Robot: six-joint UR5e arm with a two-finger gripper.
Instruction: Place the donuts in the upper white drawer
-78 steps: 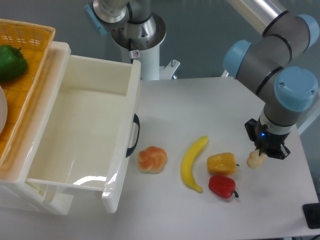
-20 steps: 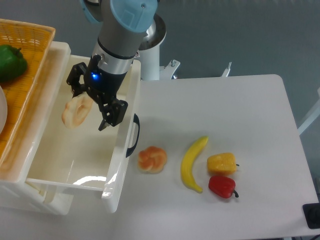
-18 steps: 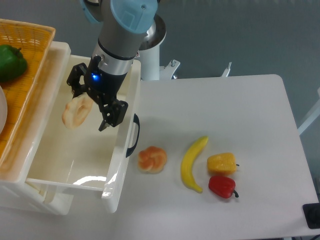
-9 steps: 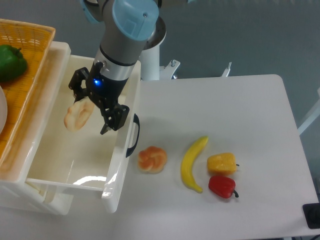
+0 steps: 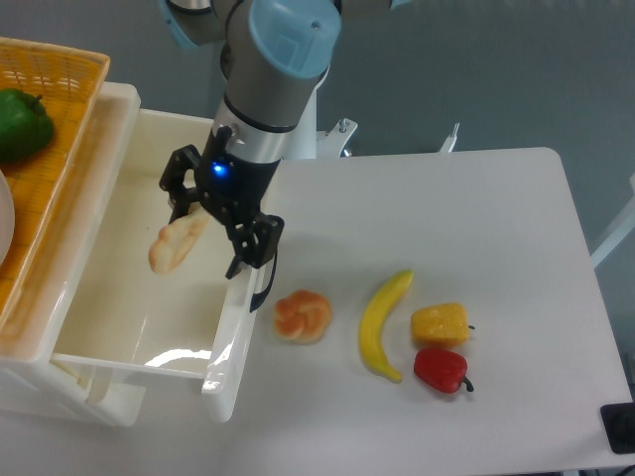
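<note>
Gripper (image 5: 203, 220) over the upper white drawer (image 5: 109, 297) at desk's left edge, fingers spread wide; 1 cream donut (image 5: 177, 244) by the left finger, grip unclear. Other donut (image 5: 302, 317) on desk beside drawer handle, left of banana (image 5: 381, 322).

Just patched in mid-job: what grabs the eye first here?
The gripper hangs over the open white drawer with a pale donut at its jaws. On the table, a second donut sits beside the drawer's dark handle, with a banana further right.
</note>
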